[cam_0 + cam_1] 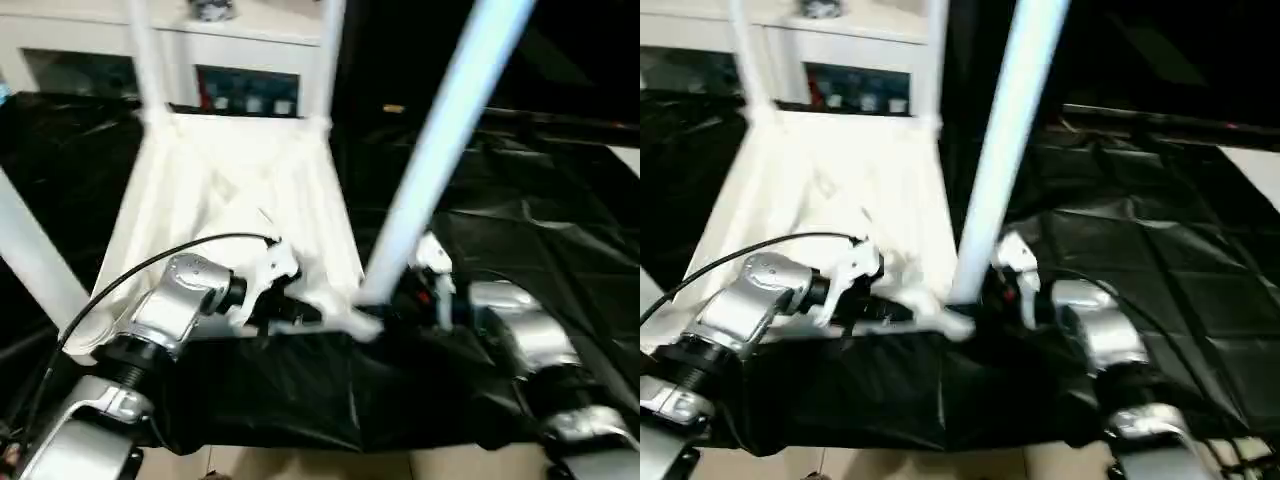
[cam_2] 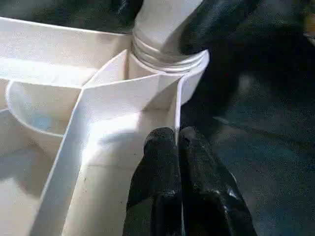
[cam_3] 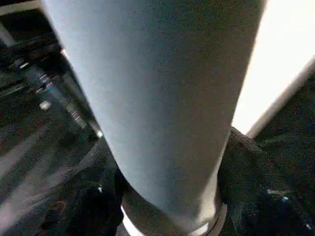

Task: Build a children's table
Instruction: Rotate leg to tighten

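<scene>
1. I see the tabletop upside down on black sheeting, its near corner socket at six o'clock.
2. My left gripper is pinched shut on the tabletop's edge wall, steadying it.
3. My right gripper wraps the leg just above the socket; I'd keep it straight while twisting home.

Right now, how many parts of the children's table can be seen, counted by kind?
Tabletop, upside down on the black sheet: 1
Legs standing up from the corner sockets (far left, far right, near left, near right): 4
Total: 5
</scene>
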### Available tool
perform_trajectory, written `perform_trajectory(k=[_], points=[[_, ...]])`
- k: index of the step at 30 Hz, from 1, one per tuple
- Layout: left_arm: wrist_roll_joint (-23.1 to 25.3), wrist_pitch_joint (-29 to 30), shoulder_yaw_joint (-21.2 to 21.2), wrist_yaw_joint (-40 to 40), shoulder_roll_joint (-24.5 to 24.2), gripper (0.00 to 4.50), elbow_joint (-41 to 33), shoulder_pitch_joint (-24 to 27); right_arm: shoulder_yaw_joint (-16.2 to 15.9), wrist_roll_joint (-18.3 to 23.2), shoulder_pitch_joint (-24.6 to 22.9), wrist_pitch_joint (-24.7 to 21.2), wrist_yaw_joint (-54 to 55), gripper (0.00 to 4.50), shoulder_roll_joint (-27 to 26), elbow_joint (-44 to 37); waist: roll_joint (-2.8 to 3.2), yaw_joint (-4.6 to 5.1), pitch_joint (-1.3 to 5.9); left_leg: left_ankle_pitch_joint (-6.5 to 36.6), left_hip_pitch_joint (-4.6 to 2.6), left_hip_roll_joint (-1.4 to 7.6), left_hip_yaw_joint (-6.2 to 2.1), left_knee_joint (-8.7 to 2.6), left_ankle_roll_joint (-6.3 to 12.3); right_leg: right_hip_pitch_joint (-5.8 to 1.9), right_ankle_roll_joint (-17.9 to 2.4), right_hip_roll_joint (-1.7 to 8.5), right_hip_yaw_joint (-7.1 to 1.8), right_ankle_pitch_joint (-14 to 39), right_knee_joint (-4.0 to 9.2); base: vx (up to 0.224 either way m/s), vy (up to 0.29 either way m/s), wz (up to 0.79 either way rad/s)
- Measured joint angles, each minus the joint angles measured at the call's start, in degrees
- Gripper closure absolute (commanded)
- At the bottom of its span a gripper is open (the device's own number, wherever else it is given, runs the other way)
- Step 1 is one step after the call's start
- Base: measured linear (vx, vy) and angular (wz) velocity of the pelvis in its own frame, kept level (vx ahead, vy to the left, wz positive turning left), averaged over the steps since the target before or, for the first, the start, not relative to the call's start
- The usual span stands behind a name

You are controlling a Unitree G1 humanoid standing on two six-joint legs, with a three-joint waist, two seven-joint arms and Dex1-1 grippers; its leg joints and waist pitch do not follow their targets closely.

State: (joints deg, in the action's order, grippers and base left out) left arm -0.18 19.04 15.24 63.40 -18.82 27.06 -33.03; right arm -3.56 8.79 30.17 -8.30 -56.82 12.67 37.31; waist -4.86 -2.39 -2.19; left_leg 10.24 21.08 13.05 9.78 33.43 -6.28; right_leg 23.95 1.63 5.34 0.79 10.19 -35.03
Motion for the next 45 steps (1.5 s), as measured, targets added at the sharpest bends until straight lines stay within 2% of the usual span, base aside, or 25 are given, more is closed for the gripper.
perform_trajectory(k=[2, 7, 8, 10, 13, 16, 19, 23, 25, 27, 31, 37, 38, 39, 43, 45], points=[[1.04, 2.41, -1.13, -5.24, 2.13, 4.5, -0.68, -0.01, 2.23, -0.36, 1.92, 0.36, 8.02, 2.18, -3.14, 3.09, -0.01, 0.96, 0.0, -0.03, 0.06, 0.0, -0.03, 0.03, -0.05, 0.07, -0.03, -0.02, 0.0, -0.04, 0.03, 0.0, 0.0, 0.0], [2.21, 7.21, -2.63, -13.11, 5.09, 4.5, -4.17, 1.29, 4.32, -0.83, 4.85, 2.2, 19.68, 2.19, -7.87, 7.39, -0.02, 2.26, -0.01, -0.06, -0.03, 0.0, -0.13, -0.14, -0.14, 0.13, -0.03, -0.08, 0.06, -0.05, 0.03, 0.0, 0.0, 0.0], [2.43, 8.16, -2.94, -14.13, 5.44, 4.5, -5.28, 1.72, 4.49, -1.06, 5.48, 2.56, 20.98, 1.84, -8.5, 8.09, -0.02, 2.4, -0.01, -0.06, -0.03, 0.01, -0.14, -0.19, -0.15, 0.18, -0.09, -0.1, 0.07, -0.09, 0.04, 0.0, 0.0, 0.0], [2.59, 9.47, -2.94, -15.03, 5.59, 4.5, -7.25, 2.48, 4.9, -1.2, 5.7, 3.24, 21.4, 1.5, -9.12, 8.51, -0.01, 2.46, 0.0, -0.06, -0.04, 0.03, -0.15, -0.22, -0.15, 0.19, -0.25, -0.13, 0.08, -0.18, 0.04, 0.0, 0.0, 0.0], [2.58, 9.5, -2.41, -14.31, 5.6, 4.5, -8.11, 2.72, 5.07, -1.09, 5.7, 3.18, 20.52, 1.42, -9.22, 8.75, 0.04, 2.07, 0.01, -0.04, 0.0, 0.0, -0.1, -0.4, -0.15, 0.23, -0.19, -0.1, 0.08, -0.07, 0.14, 0.021, 0.0, 0.0], [2.58, 9.01, -2.27, -13.15, 5.25, 4.5, -8.11, 2.71, 4.69, -1.64, 5.58, 3.4, 17.56, 1.04, -8.21, 8.46, 0.04, 1.93, 0.01, -0.04, 0.0, 0.0, -0.06, -0.48, -0.13, 0.23, -0.22, -0.1, 0.09, -0.03, 0.17, 0.0, 0.0, 0.0], [1.77, 8.01, -1.7, -9.68, 3.37, 4.5, -8.11, 2.8, 2.93, -1.67, 5.0, 4.46, 11.78, 1.04, -6.37, 8.08, 0.05, 1.77, 0.0, -0.04, 0.0, 0.02, -0.07, -0.49, -0.13, 0.26, -0.22, -0.11, 0.12, -0.03, 0.18, 0.0, 0.0, 0.0], [0.14, 7.23, -0.89, -3.76, 0.35, 4.5, -8.29, 2.89, 1.01, -1.71, 3.9, 7.41, 5.16, 1.04, -4.53, 8.19, 0.05, 1.05, -0.01, -0.04, -0.06, 0.01, -0.07, -0.41, -0.14, 0.33, -0.22, -0.08, 0.11, -0.03, 0.13, 0.0, 0.0, 0.0], [-0.27, 6.43, -0.6, -0.14, -1.07, 4.5, -8.44, 3.03, -0.06, -1.68, 3.01, 7.5, 0.23, 1.04, -3.01, 7.73, 0.07, 0.54, -0.03, -0.04, -0.06, 0.01, -0.06, -0.36, -0.14, 0.37, -0.23, -0.07, 0.11, -0.04, 0.12, 0.0, 0.0, 0.0], [-0.66, 4.73, 0.11, 3.35, -2.41, 4.5, -7.99, 3.03, -1.96, -1.66, 1.57, 6.61, -5.03, 1.04, -0.67, 5.27, 0.14, -0.12, -0.07, -0.05, 0.0, 0.02, -0.02, -0.35, -0.12, 0.33, -0.23, -0.04, 0.11, -0.03, 0.12, 0.0, 0.0, 0.0], [-1.33, 2.61, 0.59, 6.9, -2.8, 4.5, -5.72, 2.36, -3.49, -0.58, -0.51, 2.93, -11.01, 1.04, 2.53, 0.68, 0.15, -1.11, -0.08, -0.06, -0.03, 0.0, 0.04, -0.22, -0.1, 0.07, -0.24, 0.03, 0.08, -0.03, 0.15, 0.0, 0.0, 0.0], [-1.75, -0.79, 2.8, 10.18, -2.0, 4.5, -0.55, -0.21, -3.95, 0.84, -2.89, -2.8, -16.94, 1.04, 6.36, -3.96, 0.25, -2.24, -0.11, -0.06, -0.03, -0.03, 0.09, -0.15, -0.1, -0.08, -0.24, 0.08, -0.04, -0.03, 0.09, 0.0, 0.0, 0.0], [-1.74, -1.06, 3.0, 10.23, -1.91, 4.5, -0.2, -0.44, -3.97, 0.84, -3.04, -3.14, -17.13, 1.04, 6.58, -4.29, 0.27, -2.3, -0.11, -0.06, -0.03, -0.02, 0.09, -0.15, -0.1, -0.08, -0.24, 0.08, -0.04, -0.04, 0.06, 0.0, 0.0, 0.0], [-1.74, -1.53, 3.1, 10.35, -1.82, 4.5, 0.29, -0.62, -3.99, 0.83, -3.2, -3.64, -17.14, 1.31, 6.73, -4.74, 0.29, -2.38, -0.11, -0.06, -0.05, -0.02, 0.08, -0.16, -0.1, -0.07, -0.23, 0.07, -0.04, -0.06, 0.04, 0.0, 0.0, 0.0], [-1.68, -2.75, 3.1, 11.36, -1.89, 4.5, 1.12, -0.73, -4.01, 0.79, -3.48, -4.54, -17.14, 1.42, 6.85, -5.42, 0.47, -2.5, -0.07, -0.06, -0.06, -0.01, 0.06, -0.21, -0.11, -0.06, -0.22, 0.06, -0.02, -0.08, 0.01, 0.0, 0.0, 0.0], [-1.68, -3.05, 3.13, 11.46, -1.98, 4.5, 1.21, -0.73, -4.01, 0.77, -3.52, -4.69, -17.11, 1.68, 6.81, -5.6, 0.48, -2.49, -0.07, -0.06, -0.06, -0.01, 0.06, -0.21, -0.11, -0.06, -0.22, 0.06, -0.02, -0.08, 0.01, 0.0, 0.0, 0.0]])
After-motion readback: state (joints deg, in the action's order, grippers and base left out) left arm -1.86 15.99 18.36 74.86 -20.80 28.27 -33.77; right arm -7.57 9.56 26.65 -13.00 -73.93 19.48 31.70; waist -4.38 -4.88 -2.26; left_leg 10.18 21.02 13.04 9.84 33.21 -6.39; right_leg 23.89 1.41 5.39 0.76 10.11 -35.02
